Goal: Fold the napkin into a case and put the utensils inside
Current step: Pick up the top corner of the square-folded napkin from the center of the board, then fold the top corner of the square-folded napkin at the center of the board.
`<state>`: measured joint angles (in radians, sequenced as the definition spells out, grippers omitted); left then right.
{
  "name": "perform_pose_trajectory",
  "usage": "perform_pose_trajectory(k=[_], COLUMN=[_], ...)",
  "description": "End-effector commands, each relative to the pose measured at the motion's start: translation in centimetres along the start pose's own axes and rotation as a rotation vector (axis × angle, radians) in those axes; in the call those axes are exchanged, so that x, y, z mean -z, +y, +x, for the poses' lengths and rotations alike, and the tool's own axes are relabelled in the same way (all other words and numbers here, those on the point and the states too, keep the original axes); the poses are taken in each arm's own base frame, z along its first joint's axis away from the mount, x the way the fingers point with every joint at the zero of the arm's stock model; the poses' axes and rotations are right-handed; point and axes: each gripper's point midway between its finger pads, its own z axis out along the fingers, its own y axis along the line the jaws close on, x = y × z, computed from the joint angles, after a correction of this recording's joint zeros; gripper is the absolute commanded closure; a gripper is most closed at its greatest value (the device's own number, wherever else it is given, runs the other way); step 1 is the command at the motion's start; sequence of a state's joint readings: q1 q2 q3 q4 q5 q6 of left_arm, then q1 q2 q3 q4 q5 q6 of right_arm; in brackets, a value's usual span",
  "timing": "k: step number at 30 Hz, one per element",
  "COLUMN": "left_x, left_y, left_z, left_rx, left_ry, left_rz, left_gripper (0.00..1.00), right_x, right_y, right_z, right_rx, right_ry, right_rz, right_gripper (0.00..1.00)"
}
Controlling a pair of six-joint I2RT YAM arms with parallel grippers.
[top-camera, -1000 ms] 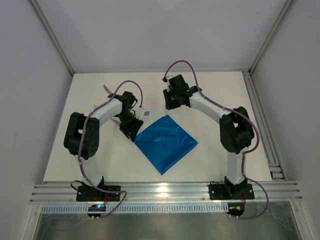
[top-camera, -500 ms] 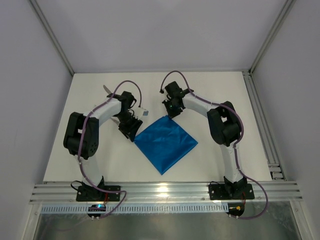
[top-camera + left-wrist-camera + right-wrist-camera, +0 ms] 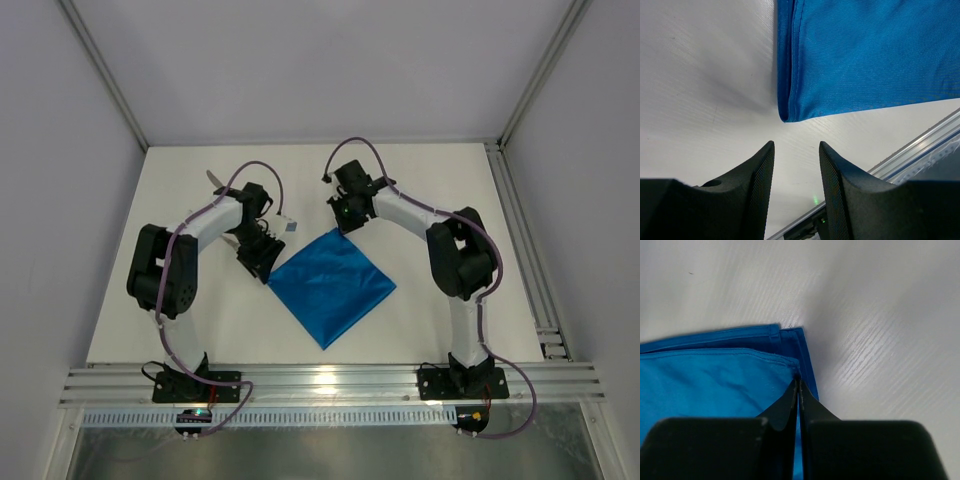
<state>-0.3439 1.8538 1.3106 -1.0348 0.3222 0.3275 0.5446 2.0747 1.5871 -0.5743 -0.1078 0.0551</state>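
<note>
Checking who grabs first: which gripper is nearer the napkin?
Right. The right gripper, fingers together, has its tips over the napkin's far corner. The left gripper is open just short of the napkin's left corner, bare table between.

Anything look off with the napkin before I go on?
Only the napkin's far corner: in the right wrist view the top layer stops short of the layers beneath, so the edges are stepped, not flush. The right gripper sits shut at that corner. No tears or spills visible.
</note>
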Motion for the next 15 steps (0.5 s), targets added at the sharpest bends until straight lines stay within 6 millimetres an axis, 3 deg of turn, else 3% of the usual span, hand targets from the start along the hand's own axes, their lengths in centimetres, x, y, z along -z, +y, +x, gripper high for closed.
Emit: perform_pose_trajectory(k=[1, 9, 11, 12, 13, 14, 15], left_x=[0.7, 0.8, 1.0, 1.2, 1.5, 1.7, 1.9], left_y=[0.0, -0.3, -0.3, -0.3, -0.3, -0.3, -0.1], left_z=[-0.2, -0.3, -0.5, -0.6, -0.8, -0.8, -1.0], left_rx=[-0.019, -0.019, -0.015, -0.014, -0.008, -0.004, 0.0], left_ry=[-0.006, -0.01, -0.022, -0.029, -0.047, -0.054, -0.065], left_rz=[0.001, 0.019, 0.029, 0.031, 0.038, 0.038, 0.034], left_gripper=[0.56, 0.56, 0.56, 0.56, 0.57, 0.57, 0.56], right_x=[3.8, 4.7, 4.7, 5.8, 5.6, 6.0, 7.4], right_y=[1.3, 2.9, 4.1, 4.8, 5.5, 6.5, 7.2], right_z=[-3.1, -2.2, -1.4, -1.7, -0.1, -0.2, -0.4], right_rx=[0.034, 0.065, 0.101, 0.117, 0.136, 0.152, 0.173], right_ry=[-0.141, -0.152, -0.154, -0.185, -0.165, -0.197, -0.24], right_rz=[-0.022, -0.077, -0.103, -0.122, -0.142, -0.17, -0.186], right_gripper=[0.96, 0.96, 0.96, 0.96, 0.96, 0.96, 0.96])
